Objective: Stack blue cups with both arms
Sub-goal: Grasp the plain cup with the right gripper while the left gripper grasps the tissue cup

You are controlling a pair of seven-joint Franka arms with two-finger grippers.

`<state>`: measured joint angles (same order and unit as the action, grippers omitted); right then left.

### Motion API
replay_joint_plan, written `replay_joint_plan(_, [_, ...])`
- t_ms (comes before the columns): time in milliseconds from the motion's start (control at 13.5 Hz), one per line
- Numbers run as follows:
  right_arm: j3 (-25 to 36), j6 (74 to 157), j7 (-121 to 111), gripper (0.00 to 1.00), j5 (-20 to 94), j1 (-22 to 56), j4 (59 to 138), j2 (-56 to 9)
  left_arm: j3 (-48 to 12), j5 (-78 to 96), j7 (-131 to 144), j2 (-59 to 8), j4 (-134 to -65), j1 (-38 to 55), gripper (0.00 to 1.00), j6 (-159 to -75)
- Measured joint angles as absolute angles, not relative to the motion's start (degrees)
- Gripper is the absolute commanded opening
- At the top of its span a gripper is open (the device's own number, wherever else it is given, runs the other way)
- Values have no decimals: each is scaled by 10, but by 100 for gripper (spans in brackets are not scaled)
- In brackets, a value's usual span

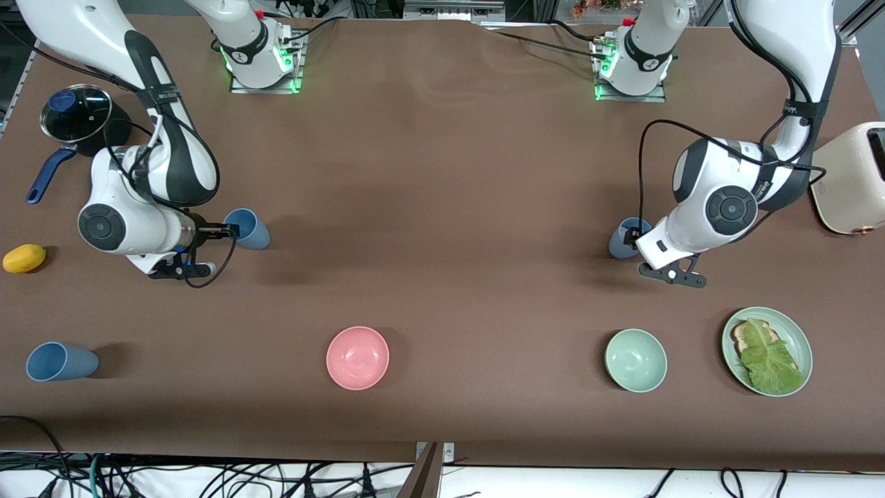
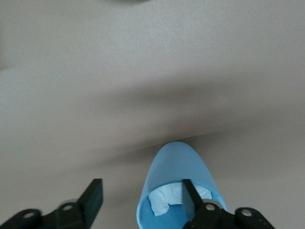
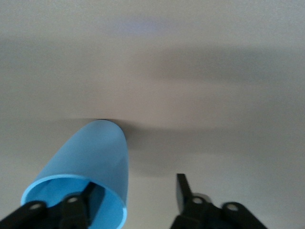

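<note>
Three blue cups show in the front view. One blue cup (image 1: 249,229) is at my right gripper (image 1: 231,232). In the right wrist view this cup (image 3: 90,157) turns its mouth to my right gripper (image 3: 135,183), which is open, with one finger inside the rim and one outside. A greyer blue cup (image 1: 624,240) is at my left gripper (image 1: 632,238). In the left wrist view this cup (image 2: 177,167) holds white paper, and my left gripper (image 2: 142,186) is open, with one finger inside the rim. A third blue cup (image 1: 61,362) stands alone near the front edge at the right arm's end.
A pink bowl (image 1: 357,357), a green bowl (image 1: 636,360) and a green plate (image 1: 798,339) with toast and lettuce lie nearer the front camera. A lidded pot (image 1: 76,114) and a yellow fruit (image 1: 24,258) are at the right arm's end. A toaster (image 1: 854,176) is at the left arm's end.
</note>
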<state>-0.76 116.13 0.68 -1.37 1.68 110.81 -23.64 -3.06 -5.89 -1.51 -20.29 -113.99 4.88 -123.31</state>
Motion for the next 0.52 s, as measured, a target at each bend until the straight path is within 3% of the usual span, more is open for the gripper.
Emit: replay_joint_plan(519, [-15, 1133, 11, 0, 6, 17, 1089, -232, -31, -56, -15, -205, -1137, 47, 95, -1212])
